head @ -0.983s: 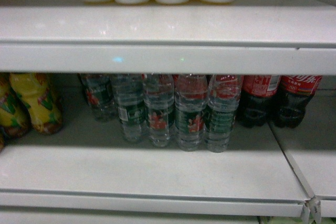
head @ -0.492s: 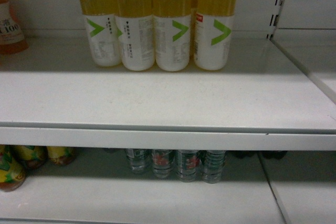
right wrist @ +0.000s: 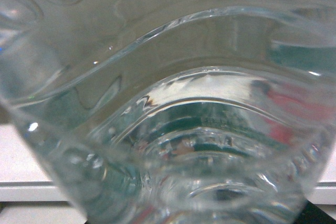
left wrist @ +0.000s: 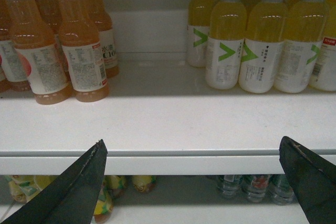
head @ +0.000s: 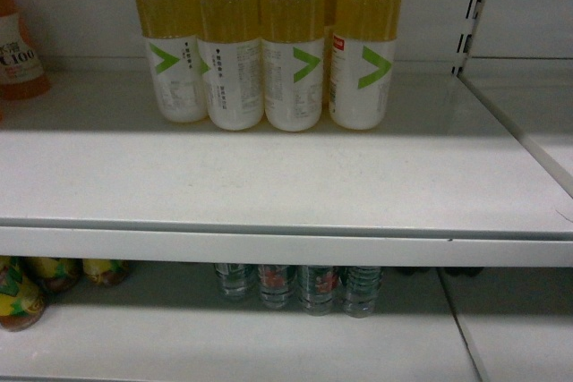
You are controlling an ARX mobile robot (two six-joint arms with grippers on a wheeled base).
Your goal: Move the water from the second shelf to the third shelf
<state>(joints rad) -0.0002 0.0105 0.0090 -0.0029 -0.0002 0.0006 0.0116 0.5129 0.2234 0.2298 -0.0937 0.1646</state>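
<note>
Right gripper appears to clamp the water bottle (right wrist: 168,129), jaws unseen; left gripper (left wrist: 194,182) spread; set it upright on bare shelf (head: 269,185) near the yellow bottles (head: 269,42)

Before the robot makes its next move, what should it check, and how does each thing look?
1. Water in hand: a clear bottle fills the right wrist view, but the right pincer's grip on it is hidden: cannot tell.
2. Bare room on the upper shelf in front of the yellow drinks: ok.
3. Left pincer open, empty, in front of the shelf edge: ok.
4. Height of the bottle against the shelf edge: no arm shows in the head view: cannot tell.
5. Other waters standing upright on the lower shelf: ok.
</note>
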